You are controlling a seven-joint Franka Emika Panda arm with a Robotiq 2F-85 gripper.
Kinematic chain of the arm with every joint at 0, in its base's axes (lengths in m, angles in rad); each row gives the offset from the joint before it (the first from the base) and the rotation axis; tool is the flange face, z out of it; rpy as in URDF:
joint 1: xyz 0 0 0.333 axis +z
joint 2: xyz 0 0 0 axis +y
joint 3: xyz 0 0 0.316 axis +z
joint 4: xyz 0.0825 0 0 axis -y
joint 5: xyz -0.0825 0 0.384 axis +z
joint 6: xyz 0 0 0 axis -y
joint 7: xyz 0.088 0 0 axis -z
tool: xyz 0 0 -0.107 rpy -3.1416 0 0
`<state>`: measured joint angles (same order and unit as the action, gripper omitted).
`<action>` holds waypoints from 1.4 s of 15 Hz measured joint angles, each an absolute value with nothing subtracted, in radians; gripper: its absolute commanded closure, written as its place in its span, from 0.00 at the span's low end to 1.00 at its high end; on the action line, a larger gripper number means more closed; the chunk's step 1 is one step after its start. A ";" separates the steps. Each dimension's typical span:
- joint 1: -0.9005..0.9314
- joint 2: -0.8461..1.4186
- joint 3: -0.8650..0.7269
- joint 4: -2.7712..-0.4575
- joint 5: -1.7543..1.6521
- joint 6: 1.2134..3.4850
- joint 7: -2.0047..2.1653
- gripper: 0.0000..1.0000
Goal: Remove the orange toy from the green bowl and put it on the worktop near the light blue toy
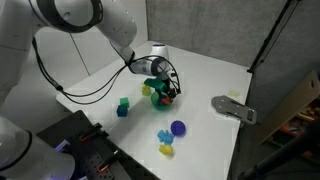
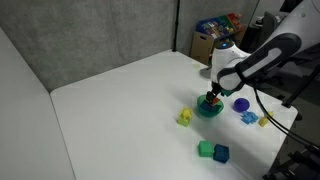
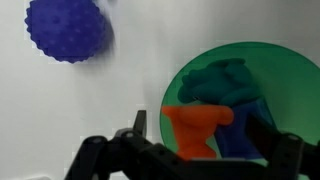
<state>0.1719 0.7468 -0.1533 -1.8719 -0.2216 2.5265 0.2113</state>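
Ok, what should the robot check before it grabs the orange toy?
1. Jaws on both sides of the orange toy: ok in the wrist view.
2. Jaws open: ok, a gap shows on one side.
3. Only that toy between the jaws: not ok, a blue toy lies against it in the green bowl.
4. Bare worktop near the light blue toy: ok.
5. Jaws low enough to grip: cannot tell.
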 measured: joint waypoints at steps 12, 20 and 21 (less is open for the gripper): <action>0.188 0.755 -0.175 -1.858 -0.222 2.524 0.231 0.93; 0.188 0.668 -0.183 -1.857 -0.222 2.491 0.239 0.93; 0.187 0.654 -0.186 -1.857 -0.222 2.480 0.239 0.93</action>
